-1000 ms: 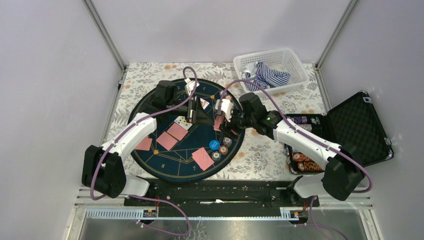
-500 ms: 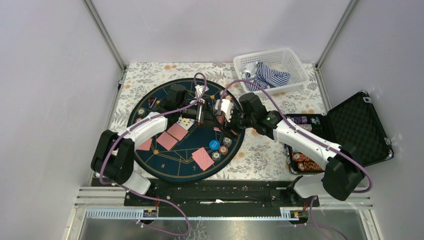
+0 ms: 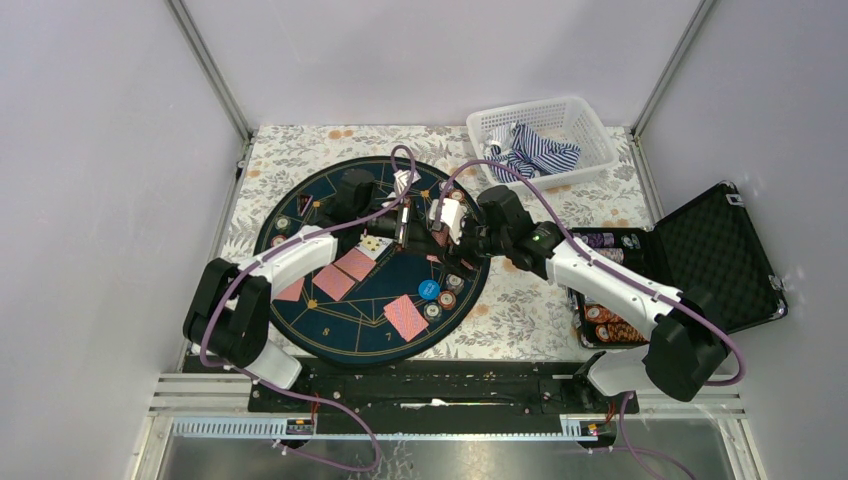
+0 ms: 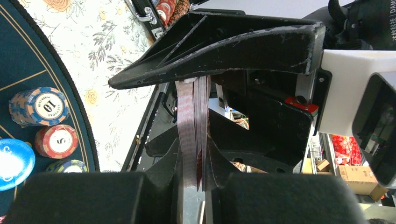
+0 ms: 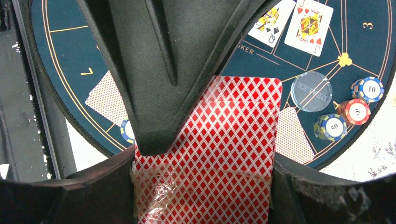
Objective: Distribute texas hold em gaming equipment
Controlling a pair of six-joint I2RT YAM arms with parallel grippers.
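Observation:
My right gripper [image 5: 205,186] is shut on the sides of a deck of red-backed playing cards [image 5: 224,140], held upright over the right part of the navy mat [image 3: 340,335]. My left gripper [image 4: 193,163] has reached in from the left. Its jaws are pinched on the deck's edge [image 4: 189,121], and one of its fingers [image 5: 154,70] lies across the top card's back. Face-down cards [image 3: 354,262] and two face-up cards [image 5: 310,21] lie on the mat. A blue dealer disc [image 5: 311,91] and short chip stacks [image 5: 355,111] sit near the mat's right rim.
A white basket [image 3: 540,140] with striped cloth stands at the back right. An open black case [image 3: 700,260] with rows of chips [image 3: 610,325] sits at the right. Both arms meet above the mat's right half. More chips [image 3: 282,222] lie at the mat's left rim.
The left arm swung right from the mat's middle to the deck, and its jaws closed onto the cards. The right arm has held still with the deck.

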